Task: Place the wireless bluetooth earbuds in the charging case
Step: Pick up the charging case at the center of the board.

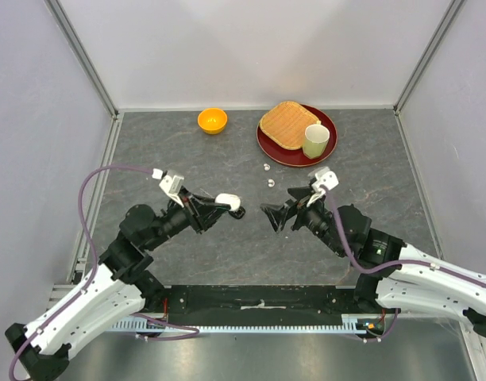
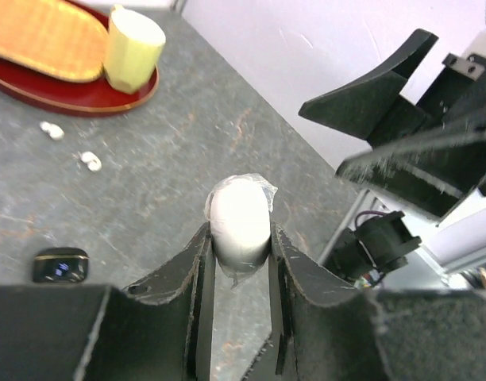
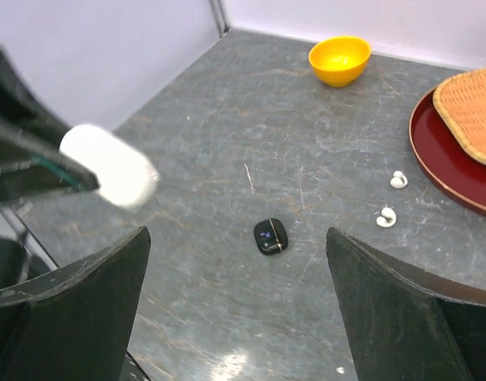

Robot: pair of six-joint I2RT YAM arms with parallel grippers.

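Observation:
My left gripper [image 1: 221, 203] is shut on a white oval charging case [image 1: 228, 200] and holds it above the table; in the left wrist view the case [image 2: 240, 216] sits between the fingertips. A small black case [image 1: 238, 212] lies closed on the table just beneath. Two white earbuds [image 1: 266, 167] [image 1: 271, 182] lie apart near the red plate; they also show in the right wrist view [image 3: 398, 180] [image 3: 385, 217]. No black earbuds show. My right gripper [image 1: 281, 205] is open and empty, facing the white case [image 3: 108, 165], with the black case [image 3: 270, 236] below between its fingers.
An orange bowl [image 1: 212, 121] stands at the back. A red plate [image 1: 276, 151] at the back right carries a woven tray [image 1: 287, 124] and a pale cup [image 1: 315, 140]. Grey walls with metal rails enclose the table.

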